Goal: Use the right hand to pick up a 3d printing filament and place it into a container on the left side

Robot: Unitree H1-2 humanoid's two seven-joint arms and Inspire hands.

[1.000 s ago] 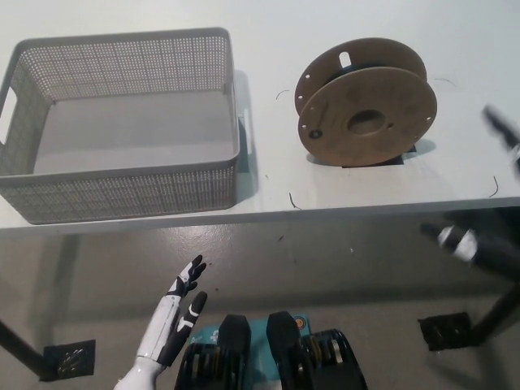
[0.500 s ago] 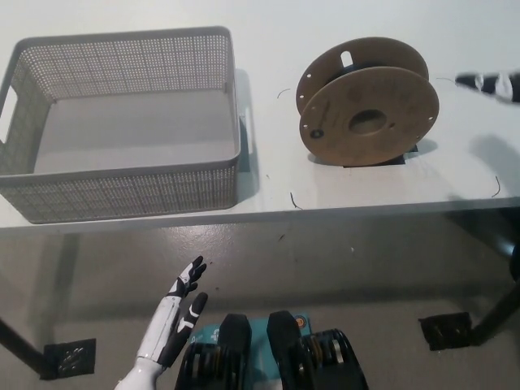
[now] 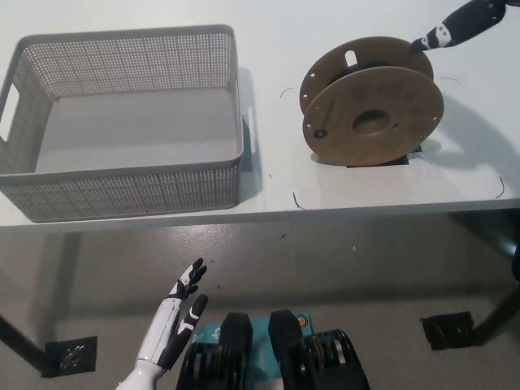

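One filament spool, one basket, right hand (open), left hand spread.

Single head view, steeply downward over table front edge, floor below.

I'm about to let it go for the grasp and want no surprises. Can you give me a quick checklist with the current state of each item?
1. Filament spool standing on edge on the table, unobstructed: ok.
2. Right robot hand near the spool: ok, at its upper right rim.
3. Right robot hand closed on the spool: not ok, only fingertips show near the rim, with no grasp visible.
4. Right robot hand open for the grasp: ok, though mostly out of frame.
5. Basket on the left empty and ready: ok.
6. Left robot hand out of the way: ok, open, low, below the table edge.
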